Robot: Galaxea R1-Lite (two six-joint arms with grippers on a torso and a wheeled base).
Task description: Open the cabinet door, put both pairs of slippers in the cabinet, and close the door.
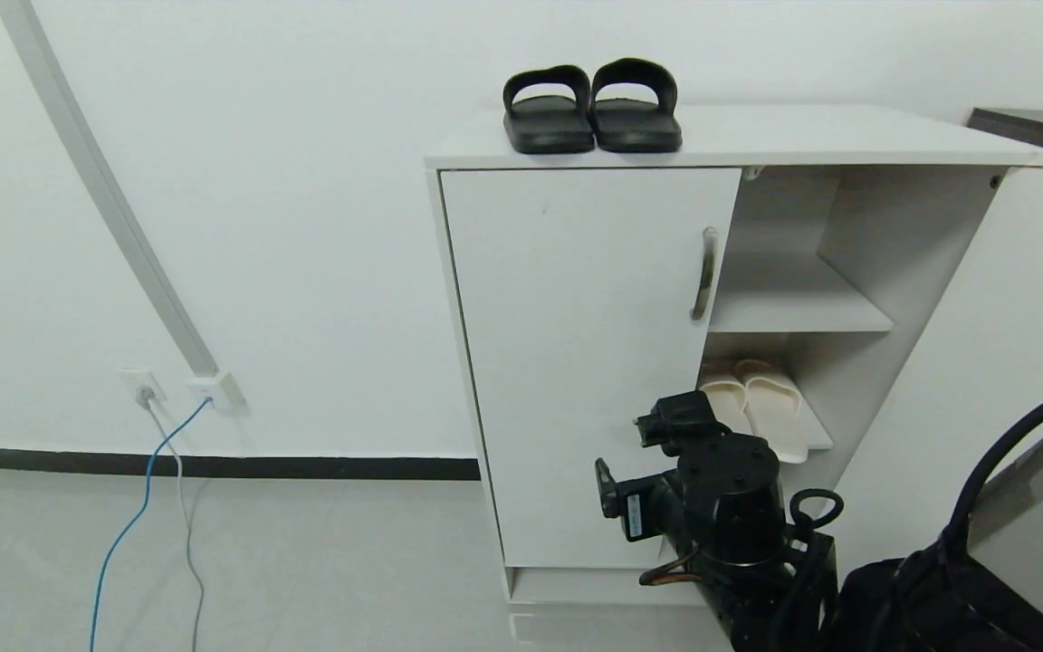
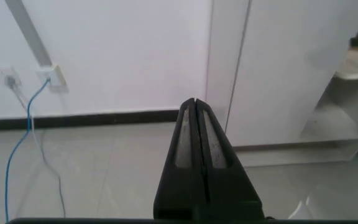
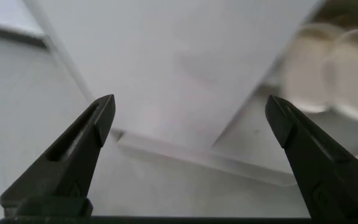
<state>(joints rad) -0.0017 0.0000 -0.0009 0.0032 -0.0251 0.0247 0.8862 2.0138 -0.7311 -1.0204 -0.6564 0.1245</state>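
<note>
Black slippers (image 1: 592,107) sat atop the cabinet (image 1: 847,136), awaiting shelving; cream slippers (image 1: 761,403) lay shelved inside. We logged right claw (image 3: 191,112) spread, left claw (image 2: 196,109) pressed together, idle.

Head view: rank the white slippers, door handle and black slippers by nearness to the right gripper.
1. White slippers, on the lower shelf, beside the right gripper.
2. Door handle, above it on the closed door.
3. Black slippers, up on the cabinet top.
</note>
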